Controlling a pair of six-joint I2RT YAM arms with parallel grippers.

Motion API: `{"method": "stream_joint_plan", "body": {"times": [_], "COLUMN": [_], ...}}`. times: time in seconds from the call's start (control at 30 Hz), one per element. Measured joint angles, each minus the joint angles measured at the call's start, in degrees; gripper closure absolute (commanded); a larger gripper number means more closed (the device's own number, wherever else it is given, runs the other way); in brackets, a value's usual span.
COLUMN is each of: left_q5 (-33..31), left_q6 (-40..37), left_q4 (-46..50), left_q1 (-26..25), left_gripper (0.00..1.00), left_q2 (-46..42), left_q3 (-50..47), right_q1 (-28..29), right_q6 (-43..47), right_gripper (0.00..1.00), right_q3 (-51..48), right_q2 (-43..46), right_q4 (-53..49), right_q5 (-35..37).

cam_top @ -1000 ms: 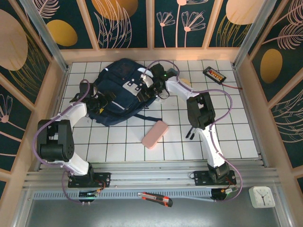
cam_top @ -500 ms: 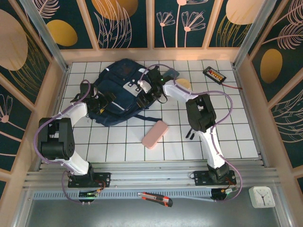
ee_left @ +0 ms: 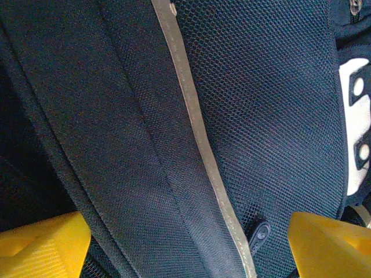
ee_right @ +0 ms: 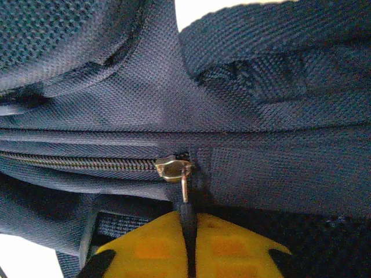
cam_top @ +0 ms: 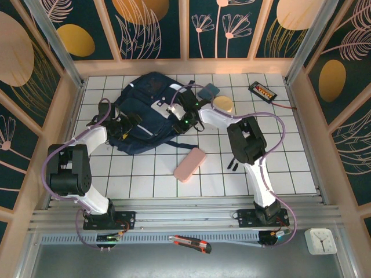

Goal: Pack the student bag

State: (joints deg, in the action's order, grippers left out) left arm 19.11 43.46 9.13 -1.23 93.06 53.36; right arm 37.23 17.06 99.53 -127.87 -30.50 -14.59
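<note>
The student bag [cam_top: 142, 110], dark navy with white patches, lies at the back left of the tiled table. In the right wrist view my right gripper [ee_right: 188, 226] is shut on the black zip pull [ee_right: 186, 211] hanging from a brass slider [ee_right: 172, 169] at the end of a closed zip on the bag [ee_right: 261, 156]. From above, the right gripper [cam_top: 181, 114] sits at the bag's right edge. My left gripper [cam_top: 120, 124] is at the bag's left side. Its yellow fingertips [ee_left: 40, 246] stand wide apart over the mesh fabric and light stripe [ee_left: 197, 127], open and holding nothing.
A pink case [cam_top: 190, 164] lies in front of the bag. A blue-grey square item [cam_top: 207, 91] and a tan round disc [cam_top: 222, 103] lie just right of the bag. A black device [cam_top: 262, 90] with a red cable sits at the back right.
My right gripper moved a little toward the front and shut on the zip pull, uncovering the blue-grey item and the tan disc. The left arm has hardly moved.
</note>
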Motion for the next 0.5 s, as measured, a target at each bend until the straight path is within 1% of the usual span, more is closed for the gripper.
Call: {"method": "stream_joint_plan", "body": {"times": [0.03, 0.07, 0.23, 0.3, 0.37, 0.5], "left_q5": [0.0, 0.0, 0.0, 0.1, 0.2, 0.5], "left_q6": [0.0, 0.0, 0.1, 0.1, 0.1, 0.5], "left_q4": [-0.1, -0.3, -1.4, -1.7, -2.1, -2.4], "left_q1": [0.0, 0.0, 0.0, 0.0, 0.0, 0.0], "left_gripper": [0.12, 0.12, 0.12, 0.12, 0.12, 0.12], "left_q2": [0.0, 0.0, -0.1, -0.3, -0.7, -2.0], "left_q3": [-0.1, -0.3, -1.0, -1.4, -1.8, -3.1], "right_q1": [0.1, 0.0, 0.0, -0.2, -0.5, -2.9], "right_q6": [0.0, 0.0, -0.1, -0.8, -1.6, -5.6], "right_gripper": [0.96, 1.0, 1.0, 1.0, 1.0, 1.0], "right_q3": [-0.5, -1.0, -3.9, -5.3, -6.9, -12.6], "right_q2": [0.3, 0.6, 2.4, 3.5, 4.6, 8.8], "right_q4": [0.4, 0.8, 3.4, 4.2, 5.2, 8.8], "right_q5": [0.0, 0.0, -0.4, -1.6, -3.7, -12.2]}}
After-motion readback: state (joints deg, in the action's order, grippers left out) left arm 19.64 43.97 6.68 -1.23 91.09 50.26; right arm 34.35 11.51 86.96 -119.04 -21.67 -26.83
